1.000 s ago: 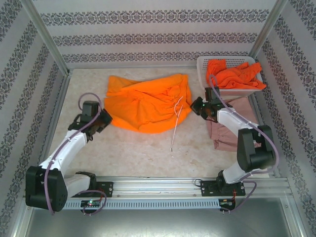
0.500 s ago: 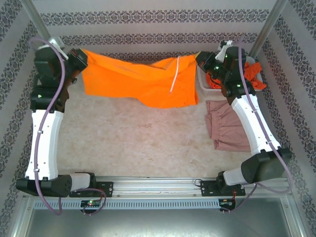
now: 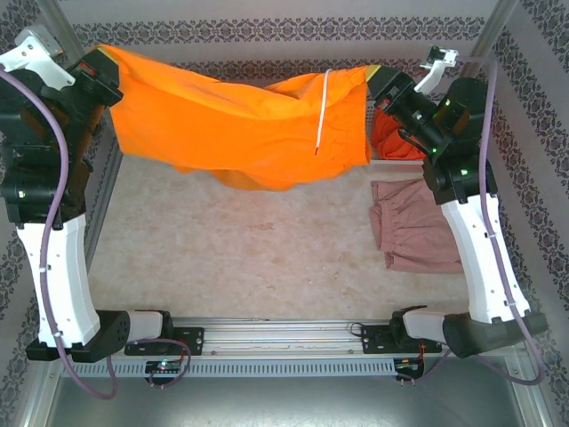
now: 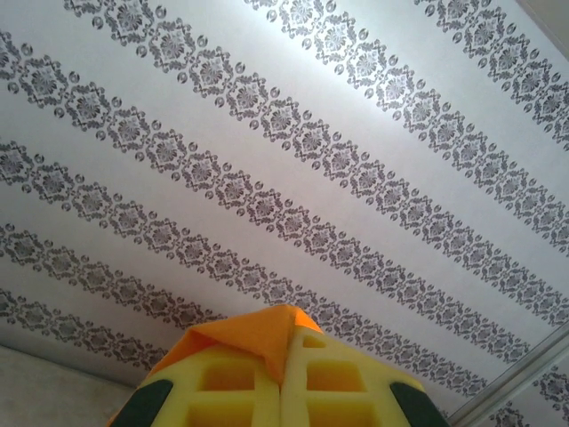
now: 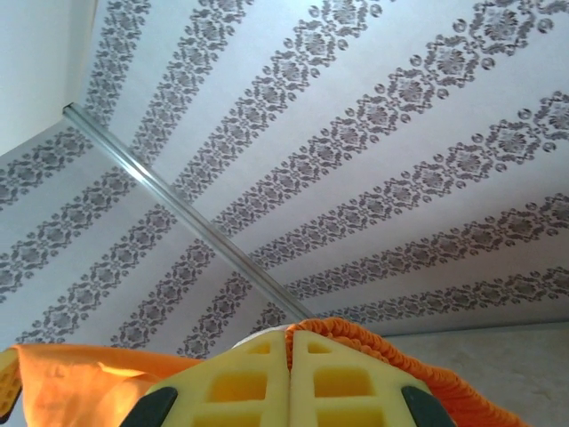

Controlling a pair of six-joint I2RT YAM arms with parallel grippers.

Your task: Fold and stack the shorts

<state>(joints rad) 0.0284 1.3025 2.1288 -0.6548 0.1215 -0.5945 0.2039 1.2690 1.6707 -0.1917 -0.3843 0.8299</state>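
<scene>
The orange shorts (image 3: 240, 124) hang stretched in the air across the back of the table, their white drawstring (image 3: 322, 111) dangling. My left gripper (image 3: 105, 62) is shut on their left top corner and my right gripper (image 3: 373, 78) on their right top corner. In the left wrist view a fold of orange cloth (image 4: 253, 336) is pinched between the yellow fingers of the gripper (image 4: 286, 342). The right wrist view shows the gathered waistband (image 5: 409, 354) clamped in the gripper (image 5: 291, 342). The dusty pink shorts (image 3: 413, 227) lie flat at the right. Red-orange shorts (image 3: 391, 138) sit behind the right arm.
The white basket's rim (image 3: 391, 163) peeks out under the red-orange shorts at the back right. Patterned walls close in the back and both sides. A metal rail (image 3: 284, 334) runs along the near edge. Bare tabletop (image 3: 240, 258) lies below the hanging cloth.
Both arms have risen from the table and spread apart, lifting the orange shorts off the surface and pulling them wide and higher toward the back wall.
</scene>
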